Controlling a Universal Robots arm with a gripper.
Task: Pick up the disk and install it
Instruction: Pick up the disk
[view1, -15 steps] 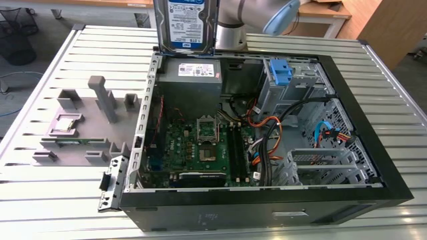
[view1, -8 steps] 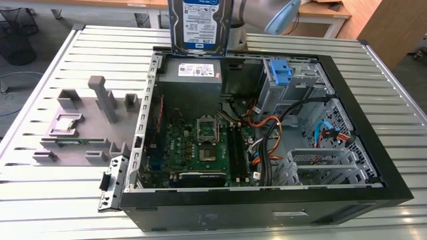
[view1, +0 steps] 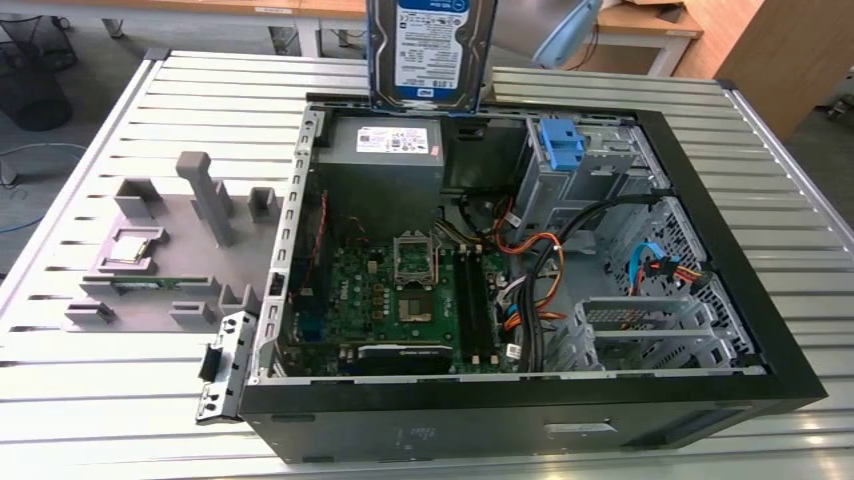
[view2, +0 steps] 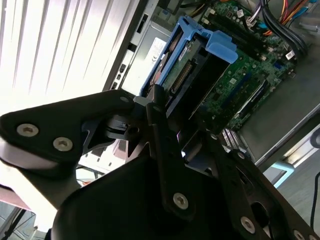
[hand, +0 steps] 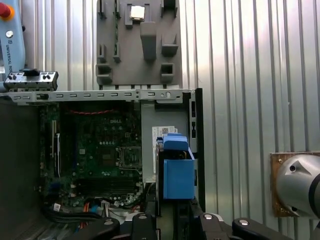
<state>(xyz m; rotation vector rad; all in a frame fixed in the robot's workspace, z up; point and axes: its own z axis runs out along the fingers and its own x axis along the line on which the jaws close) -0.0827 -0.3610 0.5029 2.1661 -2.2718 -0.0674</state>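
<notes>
- Tool (view2: 167, 117) clamped tight on the disk (view1: 433, 50), which hangs upright above the computer case (view1: 467, 430).
- Looks rigid, weighty and shock-sensitive: best gripped across its framed edges.

Slatted metal table (view1: 80, 400), wooden desk (view1: 650, 22) behind

the disk (view1: 430, 50) hangs upright in the gripper (view2: 172, 117). just below the gripper, the power supply (view1: 380, 150) sits inside the open computer case (view1: 787, 370). past the case wall, a parts fixture (view1: 147, 260) lies on the table (view1: 120, 400).
</notes>
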